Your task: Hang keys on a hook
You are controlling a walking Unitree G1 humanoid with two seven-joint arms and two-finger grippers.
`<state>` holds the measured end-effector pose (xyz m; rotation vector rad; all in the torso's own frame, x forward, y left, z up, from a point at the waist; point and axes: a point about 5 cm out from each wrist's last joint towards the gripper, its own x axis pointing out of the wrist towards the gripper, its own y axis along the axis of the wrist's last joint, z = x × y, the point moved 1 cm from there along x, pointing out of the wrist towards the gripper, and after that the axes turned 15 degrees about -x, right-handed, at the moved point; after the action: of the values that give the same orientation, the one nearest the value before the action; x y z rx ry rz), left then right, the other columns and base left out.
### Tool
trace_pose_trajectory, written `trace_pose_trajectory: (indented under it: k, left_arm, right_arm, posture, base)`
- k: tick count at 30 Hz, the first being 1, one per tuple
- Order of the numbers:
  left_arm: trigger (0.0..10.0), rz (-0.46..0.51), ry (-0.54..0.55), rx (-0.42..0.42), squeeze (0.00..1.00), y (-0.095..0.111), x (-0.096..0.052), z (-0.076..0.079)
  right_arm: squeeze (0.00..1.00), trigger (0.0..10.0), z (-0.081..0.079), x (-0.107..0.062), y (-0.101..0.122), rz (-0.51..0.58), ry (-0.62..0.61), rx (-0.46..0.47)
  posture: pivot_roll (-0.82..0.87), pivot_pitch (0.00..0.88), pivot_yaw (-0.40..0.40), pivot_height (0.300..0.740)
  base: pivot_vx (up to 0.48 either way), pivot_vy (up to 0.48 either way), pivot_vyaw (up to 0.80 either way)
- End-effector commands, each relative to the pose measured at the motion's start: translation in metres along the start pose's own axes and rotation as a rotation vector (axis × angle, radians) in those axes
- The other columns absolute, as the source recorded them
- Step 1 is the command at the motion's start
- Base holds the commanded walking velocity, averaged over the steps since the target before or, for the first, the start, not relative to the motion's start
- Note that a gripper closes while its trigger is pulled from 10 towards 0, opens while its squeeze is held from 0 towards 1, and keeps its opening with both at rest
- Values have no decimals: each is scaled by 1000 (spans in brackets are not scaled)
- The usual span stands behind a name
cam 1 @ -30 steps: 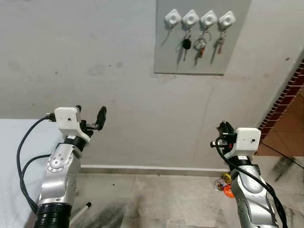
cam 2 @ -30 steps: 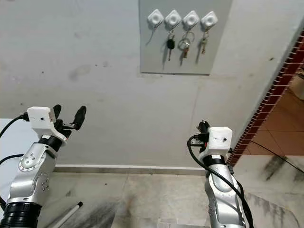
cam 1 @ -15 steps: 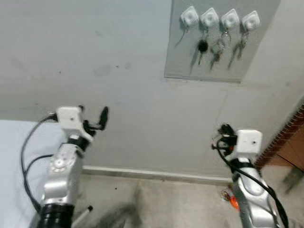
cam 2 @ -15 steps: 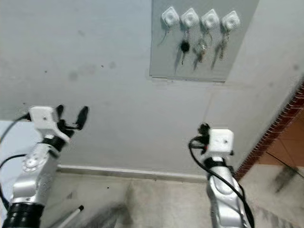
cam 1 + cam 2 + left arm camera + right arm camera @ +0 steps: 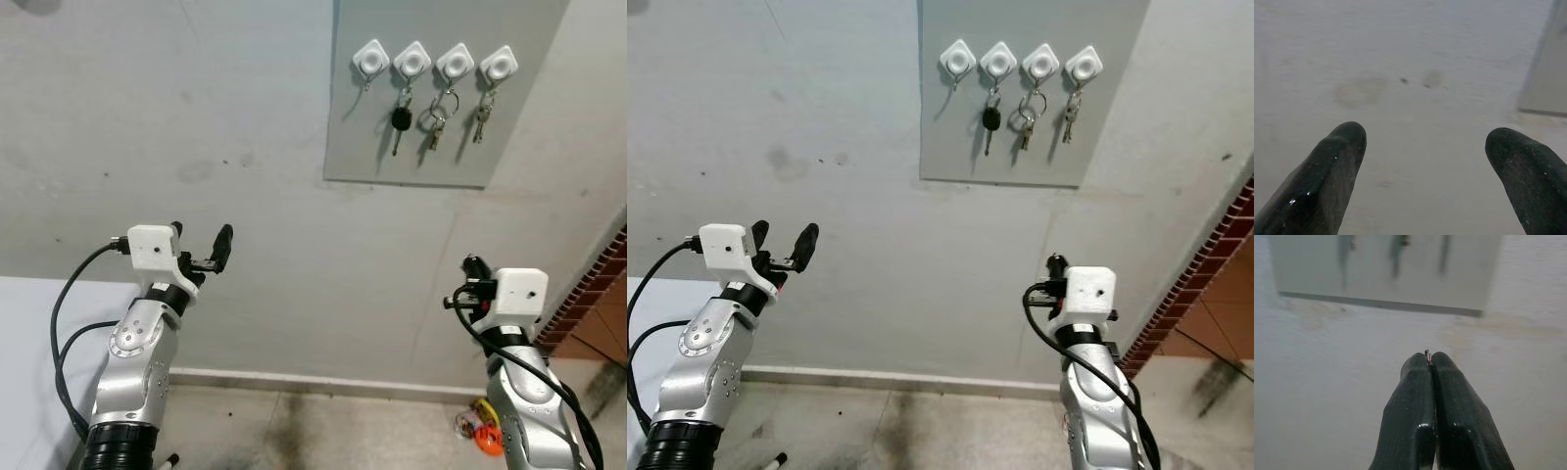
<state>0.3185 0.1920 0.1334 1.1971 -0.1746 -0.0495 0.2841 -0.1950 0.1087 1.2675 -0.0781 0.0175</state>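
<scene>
Since half a second ago the whole view has swung and sharpened, which is the whole robot moving; both arms sit about where they were in the view but have shifted against the wall. Up on the wall, a grey panel (image 5: 446, 93) carries 4 white diamond-shaped hooks (image 5: 434, 62) in a row. From the robot's left, the 1st hook (image 5: 371, 58) is bare, the 2nd holds a black-headed key (image 5: 400, 122), the 3rd a ringed bunch of keys (image 5: 433, 120), the 4th a smaller set of keys (image 5: 480, 114).

The left gripper (image 5: 199, 251) is raised well below and to the left of the panel, its 2 black fingers (image 5: 1332, 171) spread wide with nothing between them. The right gripper (image 5: 1431, 363) points up toward the panel's lower edge, fingers clenched tight on a tiny sliver of metal (image 5: 1427, 353) poking out at the tips; what it belongs to I cannot tell. Something orange (image 5: 487, 437) lies on the floor by the right arm.
</scene>
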Motion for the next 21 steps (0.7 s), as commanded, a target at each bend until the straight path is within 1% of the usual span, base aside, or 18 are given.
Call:
trace_pose_trajectory:
  k: [1, 12, 17, 21]
  left_arm:
    - [10000, 8, 6, 5, 0, 5, 0, -4]
    - [10000, 1, 6, 6, 0, 3, 0, -3]
    - [10000, -1, -14, 8, 0, 2, 0, 3]
    - [10000, -5, -66, 24, 0, 2, -1, 11]
  right_arm:
    - [0, 10000, -7, 4, 9, 34, 26, 6]
    - [0, 10000, -6, 3, 9, 31, 33, 1]
    - [0, 10000, -6, 2, 9, 34, 50, -7]
    - [0, 10000, -4, 4, 12, 52, 74, -20]
  posture:
    - [-39, 0, -11, 740]
    - [-43, 0, -13, 740]
    - [-49, 0, -12, 740]
    - [-51, 0, -9, 740]
  base:
    - [337, 0, 0]
    - [325, 0, 0]
    - [0, 0, 0]
    - [0, 0, 0]
